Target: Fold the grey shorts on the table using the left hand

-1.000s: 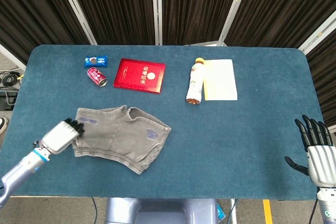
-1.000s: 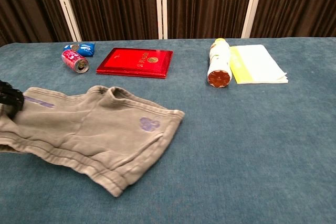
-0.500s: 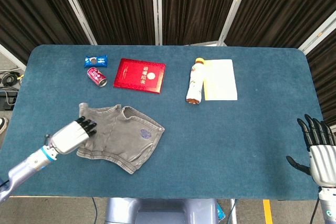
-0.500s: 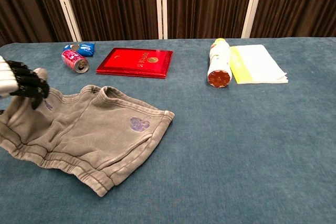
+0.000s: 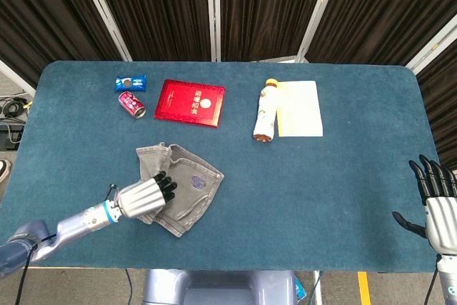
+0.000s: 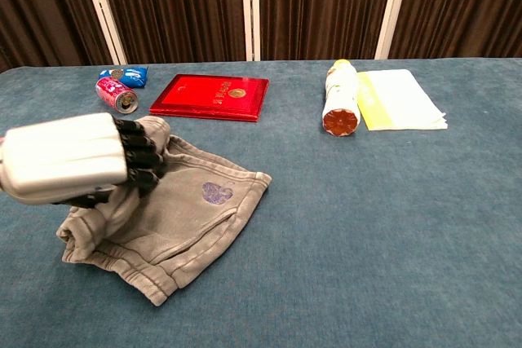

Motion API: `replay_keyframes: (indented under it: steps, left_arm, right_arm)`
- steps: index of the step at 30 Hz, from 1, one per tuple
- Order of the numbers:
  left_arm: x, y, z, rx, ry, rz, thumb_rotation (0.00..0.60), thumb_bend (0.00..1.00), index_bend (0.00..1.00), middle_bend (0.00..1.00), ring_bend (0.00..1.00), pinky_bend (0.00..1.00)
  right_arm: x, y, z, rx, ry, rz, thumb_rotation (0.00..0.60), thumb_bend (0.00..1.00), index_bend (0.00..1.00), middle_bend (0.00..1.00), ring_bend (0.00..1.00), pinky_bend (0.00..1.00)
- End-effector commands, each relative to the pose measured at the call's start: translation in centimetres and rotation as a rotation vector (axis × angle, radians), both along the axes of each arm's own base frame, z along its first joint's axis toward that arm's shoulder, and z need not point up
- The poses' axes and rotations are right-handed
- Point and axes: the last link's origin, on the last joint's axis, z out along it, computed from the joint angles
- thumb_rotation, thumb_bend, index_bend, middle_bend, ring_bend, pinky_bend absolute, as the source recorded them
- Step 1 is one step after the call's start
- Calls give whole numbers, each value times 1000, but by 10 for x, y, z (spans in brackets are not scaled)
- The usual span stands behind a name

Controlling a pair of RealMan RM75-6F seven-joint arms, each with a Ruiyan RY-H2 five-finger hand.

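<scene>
The grey shorts (image 5: 187, 180) (image 6: 192, 209) lie bunched on the blue table, left of centre, with a purple print facing up. My left hand (image 5: 145, 196) (image 6: 73, 159) grips their left edge with fingers curled in and has carried that edge over the rest of the cloth. The lifted part hangs under the hand in the chest view. My right hand (image 5: 437, 198) hovers at the table's right edge with fingers spread, holding nothing.
A red booklet (image 5: 191, 102), a pink can (image 5: 131, 103) and a blue packet (image 5: 131, 83) lie at the back left. A white bottle (image 5: 265, 111) and yellow paper (image 5: 299, 108) lie at the back, right of centre.
My left hand has moved rightward with the shorts' left edge, drawing it over the cloth. The shorts now look narrower and bunched. The right hand has barely moved.
</scene>
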Motion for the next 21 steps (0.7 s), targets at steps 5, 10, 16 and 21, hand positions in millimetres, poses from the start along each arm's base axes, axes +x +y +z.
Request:
replay_keyframes:
  steps: [5,10,16,21]
  left_arm:
    - [24,-3,-27,-35,92,-145,600,525,699,354,369,377]
    - [36,-6,-35,-54,121,-242,600,525,698,353,368,375]
    - [43,-6,-40,-59,155,-309,600,523,685,343,361,375]
    - [44,-9,-49,-78,191,-341,600,506,629,299,320,369]
  right_arm:
    - [-1,0,1,-2,-2,-3,600,0,0,0,0,0]
    - [-2,-1,2,-5,-5,-6,600,0,0,0,0,0]
    - [-2,-1,3,-7,-9,-8,600,0,0,0,0,0]
    - [-2,-1,4,-7,-9,-9,600,0,0,0,0,0]
